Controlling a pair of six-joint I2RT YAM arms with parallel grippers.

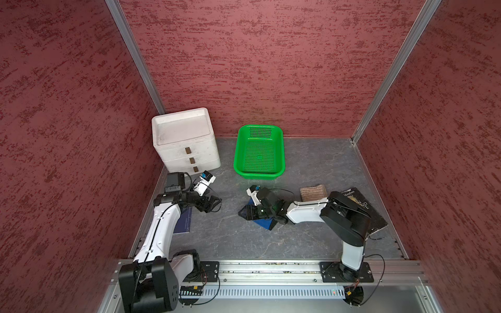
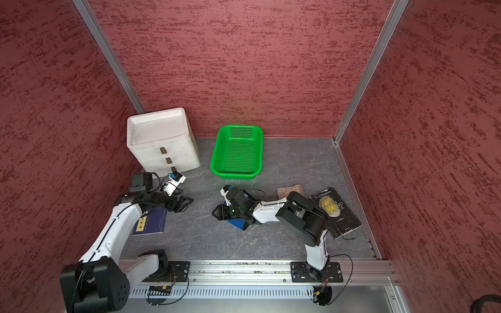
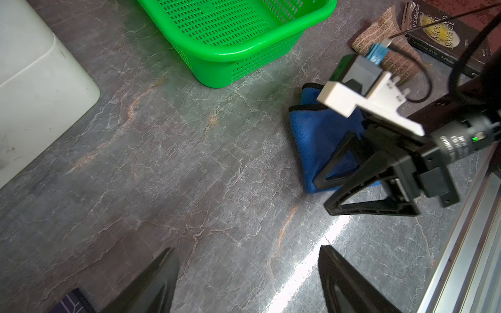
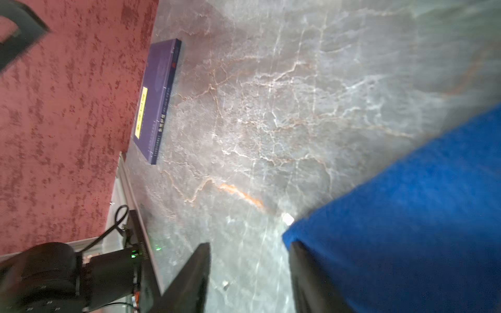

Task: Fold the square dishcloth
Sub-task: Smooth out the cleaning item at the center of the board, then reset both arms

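Counting first: two arms, two cloths, two books, one basket (image 1: 257, 175) and one box of drawers (image 1: 187, 151) with three drawers. The blue cloth (image 3: 311, 135) is the one for the job. It lies folded near the middle of the table (image 1: 244, 244), in front of the basket, and the right gripper (image 3: 322, 199) sits low over it. The brown cloth (image 1: 313, 192) lies further right, next to the black book (image 2: 341, 214). The purple book (image 2: 151, 222) lies by the left wall (image 1: 67, 135), partly under the left arm (image 1: 160, 227).

The blue cloth has a thin black edge (we see two such edges, one just behind the other, in the left wrist view). One corner sticks out toward the front rail (image 1: 271, 267). A big bare patch of table is near the front rail, between the two arms. The drawers fill the back left corner. The basket sits by the back wall (image 1: 257, 67). The black book is close to the right wall (image 1: 447, 135).

The right arm (image 1: 306, 210) bends and reaches in to the middle, with its gripper pointing left. Its jaws are apart with bare table between them. One finger (image 4: 309, 281) is right at the blue cloth's edge, and we cannot tell if it touches. The left gripper (image 1: 214, 204) hangs above the table in front of the drawers. Its jaws are wide apart and hold nothing.
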